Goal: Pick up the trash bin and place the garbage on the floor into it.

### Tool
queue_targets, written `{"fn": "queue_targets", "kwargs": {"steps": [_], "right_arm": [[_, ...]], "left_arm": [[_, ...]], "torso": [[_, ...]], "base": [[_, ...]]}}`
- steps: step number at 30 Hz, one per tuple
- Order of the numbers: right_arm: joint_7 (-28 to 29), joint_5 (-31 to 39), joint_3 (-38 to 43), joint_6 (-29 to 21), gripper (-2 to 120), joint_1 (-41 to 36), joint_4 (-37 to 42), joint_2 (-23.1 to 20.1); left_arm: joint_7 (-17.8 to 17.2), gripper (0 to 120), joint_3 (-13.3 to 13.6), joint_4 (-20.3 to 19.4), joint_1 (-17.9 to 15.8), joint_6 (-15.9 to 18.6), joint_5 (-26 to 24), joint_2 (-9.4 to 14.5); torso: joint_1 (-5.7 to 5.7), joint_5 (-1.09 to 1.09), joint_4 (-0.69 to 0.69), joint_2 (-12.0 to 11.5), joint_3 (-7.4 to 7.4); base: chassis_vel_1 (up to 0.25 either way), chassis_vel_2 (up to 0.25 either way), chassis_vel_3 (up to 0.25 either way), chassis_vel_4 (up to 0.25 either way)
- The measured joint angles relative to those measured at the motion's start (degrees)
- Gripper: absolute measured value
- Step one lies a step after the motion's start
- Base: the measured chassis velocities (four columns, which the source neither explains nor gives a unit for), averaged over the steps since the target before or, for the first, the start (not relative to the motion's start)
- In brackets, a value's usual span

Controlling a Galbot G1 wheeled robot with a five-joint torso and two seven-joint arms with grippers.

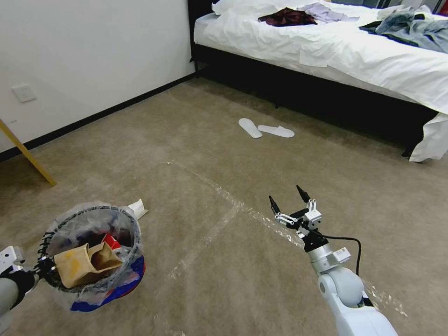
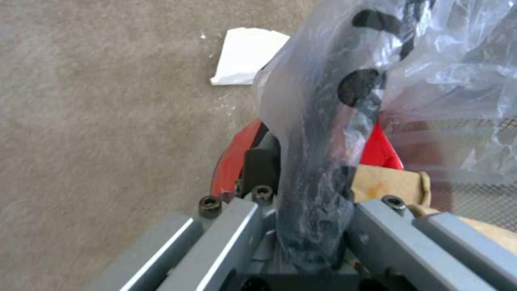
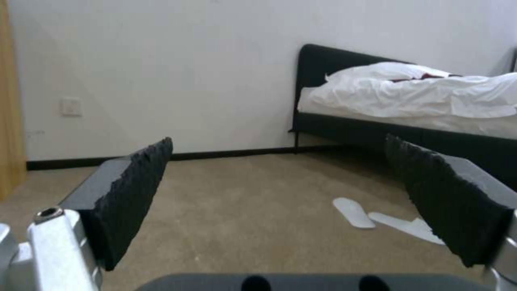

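The trash bin [image 1: 93, 254], black mesh with a clear bag, a red base and blue patches, is at the lower left of the head view and hangs tilted. My left gripper [image 1: 41, 269] is shut on its near rim; the left wrist view shows the bin's rim [image 2: 323, 133] and bag pinched in my left gripper [image 2: 309, 230]. In the bin lie a brown cardboard tray [image 1: 84, 263] and a red piece [image 1: 110, 241]. A white piece of garbage [image 1: 138, 208] lies on the floor [image 1: 200, 154] just behind the bin and is the white piece [image 2: 248, 56] in the left wrist view. My right gripper [image 1: 289, 199] hovers open and holds nothing.
Clear tape lines [image 1: 233, 210] cross the carpet between the arms. Two white slippers [image 1: 266, 129] lie before the black-framed bed [image 1: 326, 98], which carries white sheets and clothes. A yellow wooden leg [image 1: 28, 154] slants by the left wall. The slippers [image 3: 353, 212] also appear between my right fingers.
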Motion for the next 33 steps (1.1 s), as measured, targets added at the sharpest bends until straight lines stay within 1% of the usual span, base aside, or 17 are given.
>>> {"fn": "queue_targets", "kwargs": {"steps": [25,33], "right_arm": [[0.1,0.7,0.1,0.0,100,0.5,-0.3,-0.4],[-0.1,0.8,0.1,0.1,100,0.5,-0.3,-0.7]], "left_arm": [[0.2,1,0.1,0.0,0.0,0.1,0.4,-0.5],[0.4,1,0.7,-0.1,-0.1,0.1,1.1,-1.0]], "torso": [[-0.01,0.01,0.01,0.0,0.00],[0.00,0.01,0.00,0.0,0.00]], "base": [[-0.118,0.120,0.119,-0.119],[-0.118,0.117,0.122,-0.126]]}}
